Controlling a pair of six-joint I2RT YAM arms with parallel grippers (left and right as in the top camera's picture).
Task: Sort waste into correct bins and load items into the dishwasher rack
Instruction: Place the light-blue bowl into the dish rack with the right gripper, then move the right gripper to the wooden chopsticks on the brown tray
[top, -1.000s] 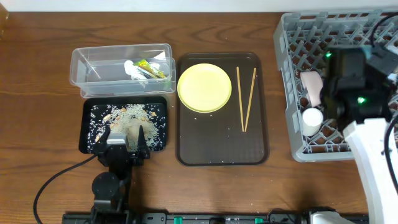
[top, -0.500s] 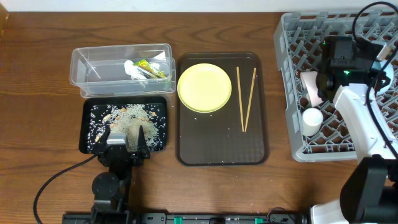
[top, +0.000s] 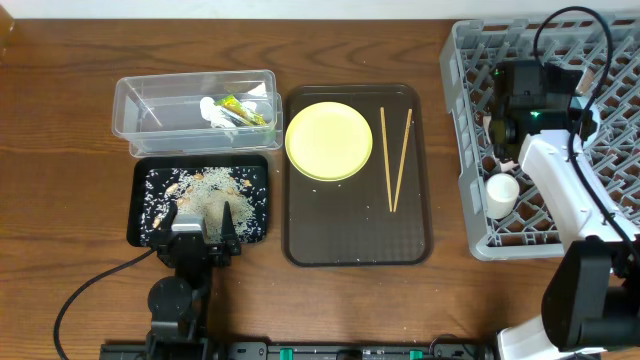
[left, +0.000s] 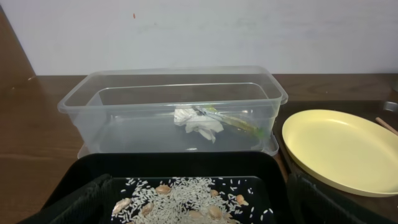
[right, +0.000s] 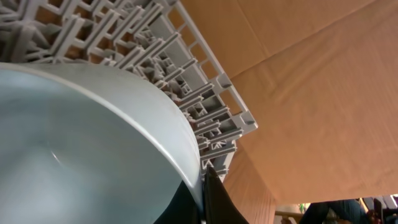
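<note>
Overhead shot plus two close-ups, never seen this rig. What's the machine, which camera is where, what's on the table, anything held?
Two robot arms at a wooden table, each ending in a two-finger claw. The wide picture looks straight down; the other two come from wrist cameras. The left claw is open and empty, at a black tray of rice crumbs. Behind it a clear tub holds a wrapper and a paper scrap. The brown tray carries a yellow plate and two chopsticks. A grey rack on the right holds a white cup; the right claw pinches the rim of a light blue bowl there.
</note>
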